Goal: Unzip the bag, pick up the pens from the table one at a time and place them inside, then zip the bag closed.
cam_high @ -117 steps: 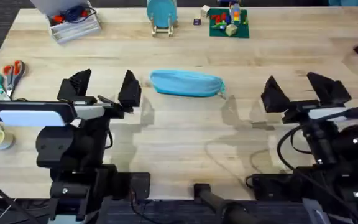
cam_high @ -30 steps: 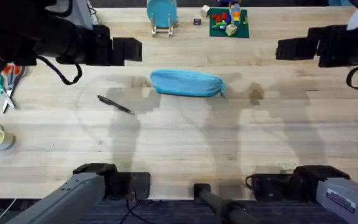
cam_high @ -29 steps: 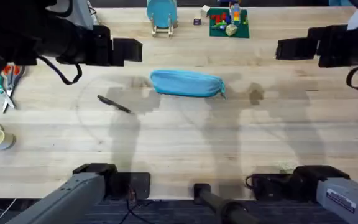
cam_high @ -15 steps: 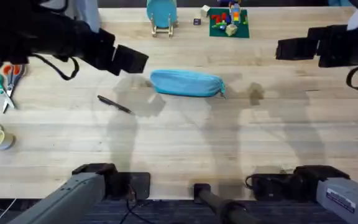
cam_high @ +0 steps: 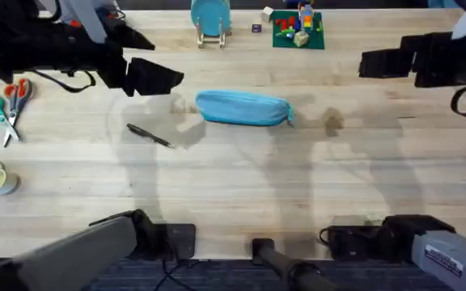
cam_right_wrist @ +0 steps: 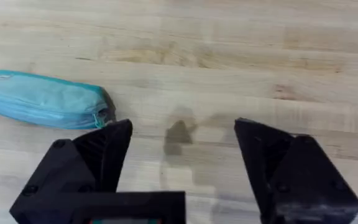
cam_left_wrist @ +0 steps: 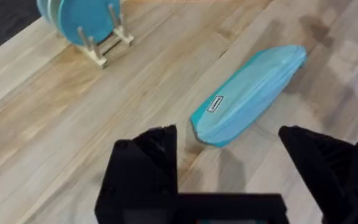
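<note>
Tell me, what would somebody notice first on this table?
Probably the bright turquoise bag lying closed in the middle of the wooden table, with one thin dark pen beside it toward the left arm's side. Both black grippers, left gripper and right gripper, hang open above the table, holding nothing.

Through the left wrist camera I saw my black left end effector (cam_left_wrist: 229,180) spread wide above the light wood plank worktop (cam_left_wrist: 73,118), the oblong turquoise fabric pouch (cam_left_wrist: 248,94) lying just beyond, a round teal disc on a wooden stand (cam_left_wrist: 87,25) farther off.
</note>
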